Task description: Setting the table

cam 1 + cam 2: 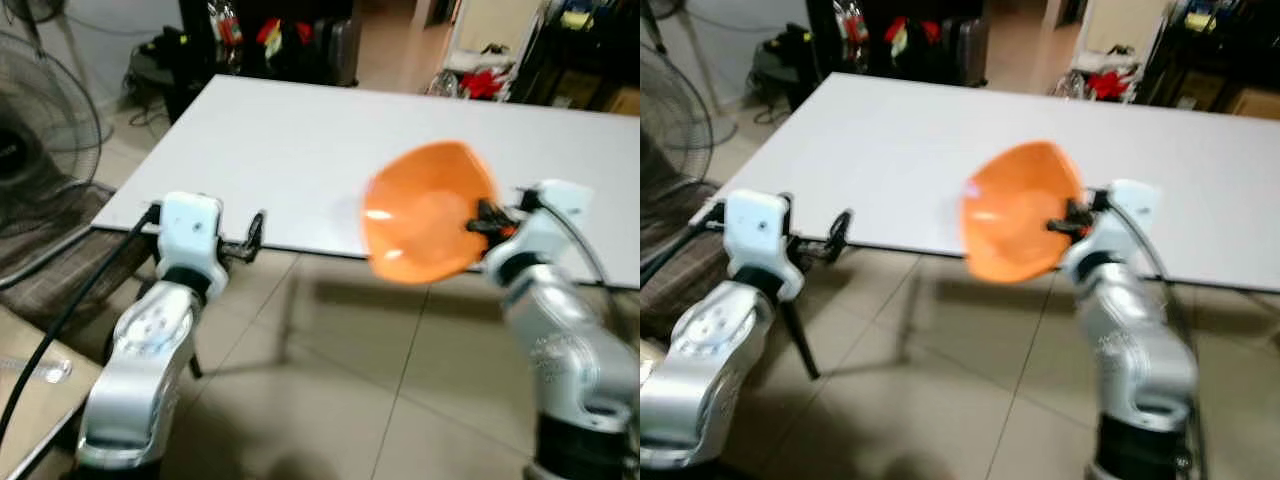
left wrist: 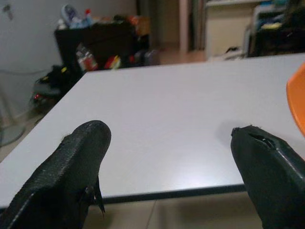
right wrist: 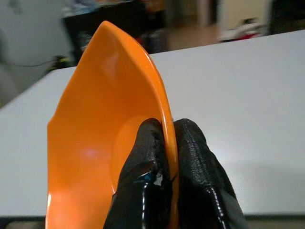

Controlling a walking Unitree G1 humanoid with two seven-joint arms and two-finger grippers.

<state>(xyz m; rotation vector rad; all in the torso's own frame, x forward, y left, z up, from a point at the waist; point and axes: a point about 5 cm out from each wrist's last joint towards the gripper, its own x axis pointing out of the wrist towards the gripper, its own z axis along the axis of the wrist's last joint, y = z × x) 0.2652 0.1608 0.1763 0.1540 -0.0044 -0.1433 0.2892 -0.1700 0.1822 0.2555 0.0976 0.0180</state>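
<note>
An orange bowl [image 1: 425, 212] hangs tilted on its side above the near edge of the white table [image 1: 300, 150]. My right gripper [image 1: 487, 220] is shut on the bowl's rim [image 3: 164, 114], one finger inside and one outside. At the table's near left corner, just off the edge, my left gripper [image 1: 252, 237] stands open with nothing between its fingers [image 2: 71, 176]. The bowl's edge [image 2: 298, 100] peeks into the left wrist view.
A standing fan [image 1: 40, 120] is on the floor at the left. Dark shelves with clutter [image 1: 270, 40] stand beyond the table's far edge, more clutter [image 1: 580, 60] at the back right. Tiled floor [image 1: 330, 390] lies below the arms.
</note>
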